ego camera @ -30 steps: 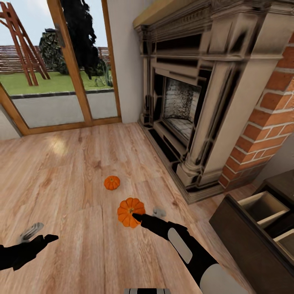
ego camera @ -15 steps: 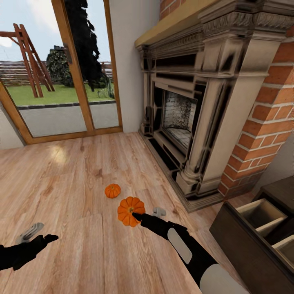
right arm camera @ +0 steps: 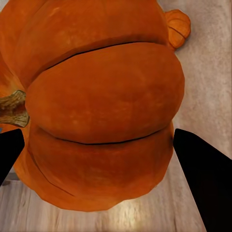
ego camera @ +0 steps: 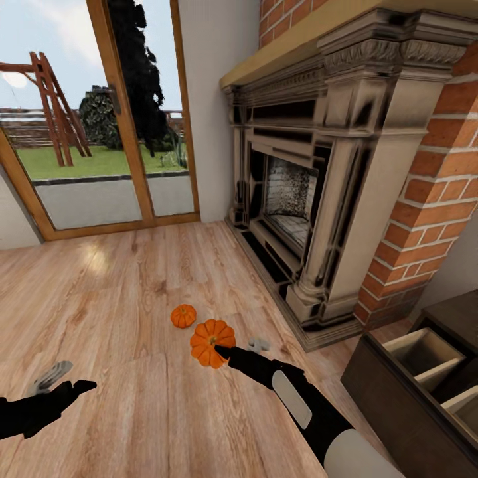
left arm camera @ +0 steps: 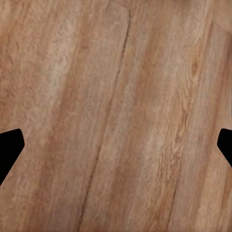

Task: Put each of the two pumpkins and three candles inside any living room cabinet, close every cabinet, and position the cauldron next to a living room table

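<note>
From the head view, the right gripper (ego camera: 229, 350) reaches forward at the end of its black and grey arm, its tip against the near right side of the larger pumpkin (ego camera: 211, 341), which sits over the wooden floor (ego camera: 113, 299); from here I cannot tell whether that pumpkin rests on the boards or is lifted. The smaller pumpkin (ego camera: 183, 316) lies on the floor just beyond and to the left of the larger one, close beside it. The left gripper (ego camera: 63, 382) hangs low at the near left, over bare boards, well apart from both pumpkins. To the right stands a brick fireplace (ego camera: 318, 199) with a carved pale surround, and at the near right corner a dark brown cabinet (ego camera: 398, 392) has drawers pulled open, their pale interiors visible. A glass door (ego camera: 93, 126) at the far left looks onto a lawn. In the left wrist view, the two dark fingertips (left arm camera: 9, 147) sit at opposite edges with a wide span of floor between them: the claw is spread fully and holds nothing. In the right wrist view, the larger pumpkin (right arm camera: 101, 106) is seen very close, stem to one side, lying between the two dark fingers (right arm camera: 203, 183), which flank its flanks and appear to clasp it; the smaller pumpkin (right arm camera: 178, 26) shows just past it on the floor.
</note>
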{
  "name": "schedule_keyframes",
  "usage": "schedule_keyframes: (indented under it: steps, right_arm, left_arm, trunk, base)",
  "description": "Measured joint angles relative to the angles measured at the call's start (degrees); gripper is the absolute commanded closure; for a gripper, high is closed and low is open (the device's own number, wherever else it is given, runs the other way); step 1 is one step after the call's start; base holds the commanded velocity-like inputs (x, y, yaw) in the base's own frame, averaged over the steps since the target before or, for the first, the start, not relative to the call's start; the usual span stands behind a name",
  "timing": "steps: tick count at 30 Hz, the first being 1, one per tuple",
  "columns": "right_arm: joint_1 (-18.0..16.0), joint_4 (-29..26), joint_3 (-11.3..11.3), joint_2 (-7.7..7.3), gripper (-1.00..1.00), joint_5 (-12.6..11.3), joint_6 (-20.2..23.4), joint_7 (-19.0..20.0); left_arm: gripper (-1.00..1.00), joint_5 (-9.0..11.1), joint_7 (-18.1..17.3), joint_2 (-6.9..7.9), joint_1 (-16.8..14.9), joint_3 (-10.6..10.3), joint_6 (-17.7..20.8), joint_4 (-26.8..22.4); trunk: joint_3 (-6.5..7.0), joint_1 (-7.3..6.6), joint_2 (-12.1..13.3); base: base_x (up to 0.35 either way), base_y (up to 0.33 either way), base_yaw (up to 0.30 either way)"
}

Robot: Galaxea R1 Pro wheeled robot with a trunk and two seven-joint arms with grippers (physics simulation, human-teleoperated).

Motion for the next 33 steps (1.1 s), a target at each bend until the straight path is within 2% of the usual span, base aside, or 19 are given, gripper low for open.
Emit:
schedule_keyframes:
  steps: [5, 14, 20, 33]
  right_arm:
    - [0.0, -0.1, 0.0, 0.13, 1.0, 0.0, 0.0, 0.0]
    - [0.0, 0.0, 0.1, 0.37, 1.0, 0.0, 0.0, 0.0]
    - [0.0, 0.1, 0.1, 0.54, 1.0, 0.9, 0.0, -0.1]
    - [-0.1, 0.1, 0.1, 0.61, 1.0, 1.4, -0.1, -0.1]
  left_arm:
    - [-1.0, 0.0, 0.0, 0.0, 0.0, 0.0, 0.0, 0.0]
    - [-1.0, 0.0, 0.0, 0.06, 0.0, 0.0, 0.0, 0.0]
    - [-1.0, 0.0, 0.0, 0.0, 0.0, 0.0, -0.1, 0.0]
    - [-1.0, 0.0, 0.0, 0.0, 0.0, 0.1, -0.2, 0.0]
  trunk:
    - [0.0, 0.0, 0.0]
    - [0.33, 0.0, 0.0]
    - [0.73, 0.0, 0.0]
    - [0.88, 0.0, 0.0]
  base:
    - [0.0, 0.066, 0.0]
    - [0.065, 0.262, -0.088]
    - [0.255, 0.203, 0.094]
    - [0.324, 0.013, 0.025]
